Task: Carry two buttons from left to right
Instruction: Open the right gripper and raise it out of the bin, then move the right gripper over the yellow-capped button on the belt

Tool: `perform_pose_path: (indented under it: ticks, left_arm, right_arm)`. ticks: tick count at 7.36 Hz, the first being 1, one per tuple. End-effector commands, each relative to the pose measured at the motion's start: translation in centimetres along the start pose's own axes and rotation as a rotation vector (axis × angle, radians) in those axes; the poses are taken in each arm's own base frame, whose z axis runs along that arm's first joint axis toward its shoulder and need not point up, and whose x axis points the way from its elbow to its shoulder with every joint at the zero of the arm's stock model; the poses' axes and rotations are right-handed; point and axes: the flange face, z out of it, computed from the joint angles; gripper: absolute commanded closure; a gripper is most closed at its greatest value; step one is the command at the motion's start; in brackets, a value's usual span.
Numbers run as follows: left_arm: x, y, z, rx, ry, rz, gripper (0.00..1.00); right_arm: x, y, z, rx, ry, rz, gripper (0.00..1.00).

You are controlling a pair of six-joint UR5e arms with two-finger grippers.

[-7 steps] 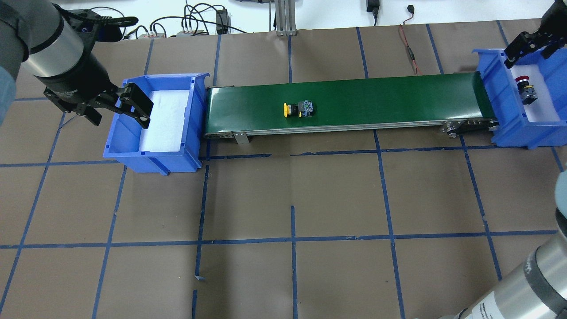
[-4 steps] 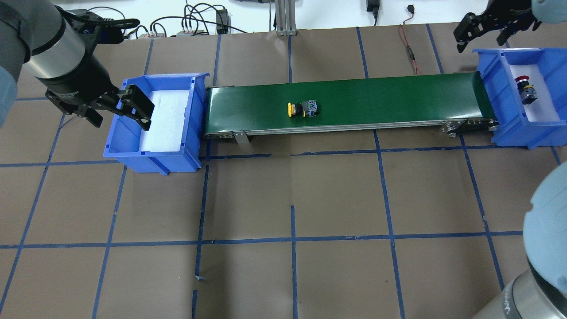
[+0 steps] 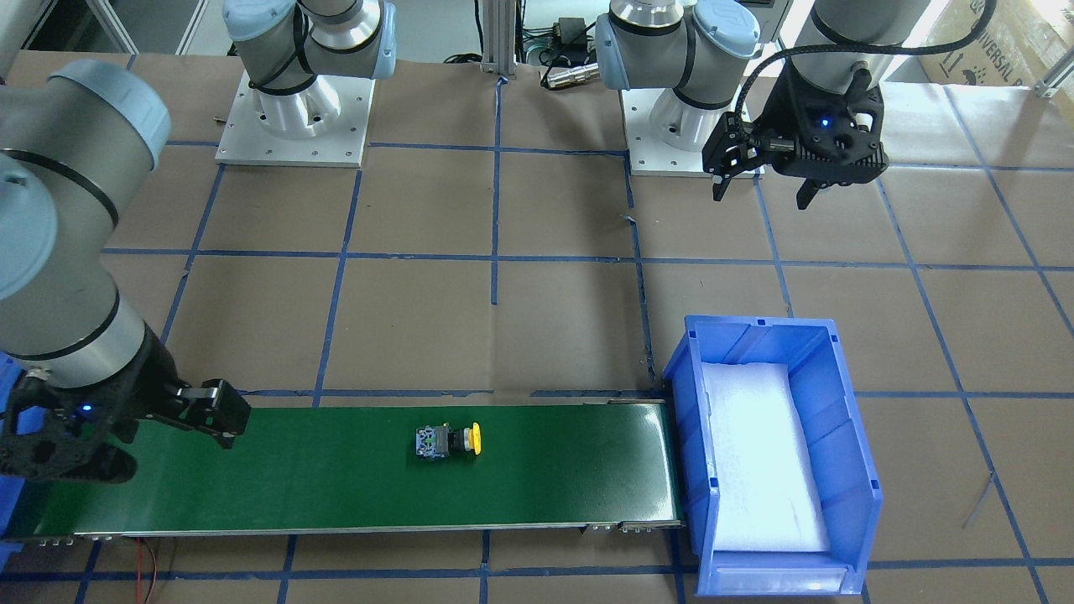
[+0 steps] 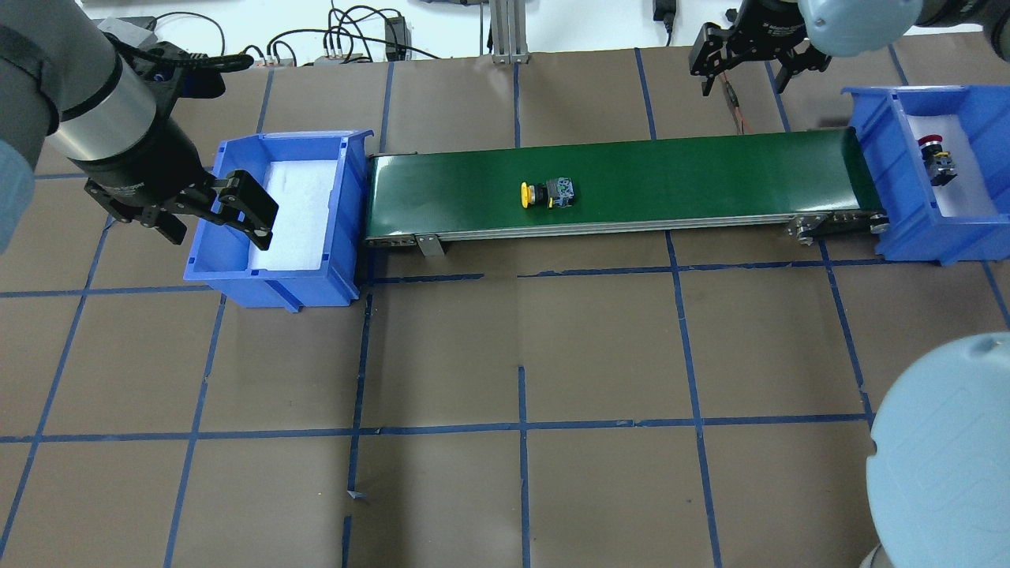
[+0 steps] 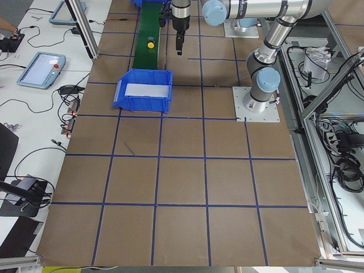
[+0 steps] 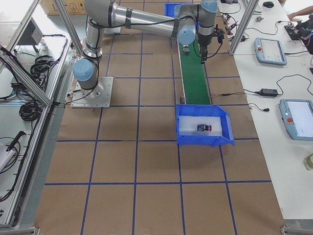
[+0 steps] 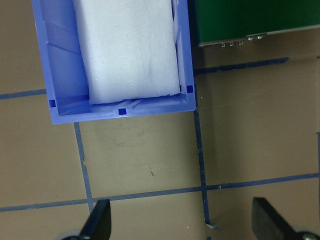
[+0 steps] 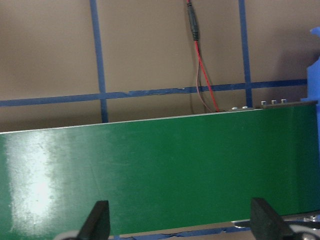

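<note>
The yellow-capped button [image 4: 547, 193] [image 3: 449, 440] lies on its side near the middle of the green conveyor belt [image 4: 671, 170] [image 3: 319, 478]. The red-capped button [image 4: 937, 157] [image 6: 203, 128] rests on white foam inside the right blue bin [image 4: 931, 248]. My right gripper [image 4: 746, 72] [image 3: 159, 449] hangs open and empty above the belt's right end; the right wrist view shows only belt [image 8: 160, 170] under the gripper [image 8: 182, 225]. My left gripper [image 4: 215, 225] [image 3: 763, 191] is open and empty, raised beside the left blue bin [image 4: 237, 272] [image 7: 120, 112], which holds only foam.
A red cable [image 4: 730, 91] [image 8: 200, 65] runs over the table behind the belt's right end. Blue tape lines grid the brown table. More cables and a metal post [image 4: 505, 31] sit at the far edge. Tablets lie on side benches [image 6: 271, 49].
The right gripper left the right bin and moved left along the belt's far side. The yellow button rode a little right on the belt. The left gripper shifted slightly toward the robot.
</note>
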Motion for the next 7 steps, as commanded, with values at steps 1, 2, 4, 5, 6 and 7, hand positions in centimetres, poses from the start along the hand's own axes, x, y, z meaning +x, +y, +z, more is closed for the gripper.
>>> perform_pose_path:
  ticks: [1, 2, 4, 5, 6, 7]
  left_arm:
    - [0.0, 0.1, 0.0, 0.002, -0.001, 0.0, 0.0]
    - [0.0, 0.1, 0.2, -0.004, 0.001, 0.007, 0.0]
    - [0.1, 0.2, 0.6, -0.012, 0.004, 0.011, 0.0]
    - [0.1, 0.2, 0.5, -0.011, 0.002, 0.011, 0.0]
    - [0.1, 0.3, 0.5, -0.013, 0.001, 0.015, 0.0]
    - [0.1, 0.4, 0.4, -0.01, 0.002, 0.014, 0.0]
  right_arm:
    - [-3.5, 2.4, -0.3, -0.026, -0.013, -0.322, 0.0]
    - [-5.1, 4.6, 0.3, -0.05, -0.024, -0.561, 0.02]
    - [-5.9, 8.1, 2.2, -0.053, -0.05, -1.03, 0.02]
    - [-6.4, 9.3, 3.4, -0.035, -0.048, -1.173, 0.03]
    - [-6.6, 9.3, 5.6, 0.021, -0.028, -1.28, 0.03]
    - [-7.1, 9.0, 7.2, 0.093, -0.038, -1.337, 0.03]
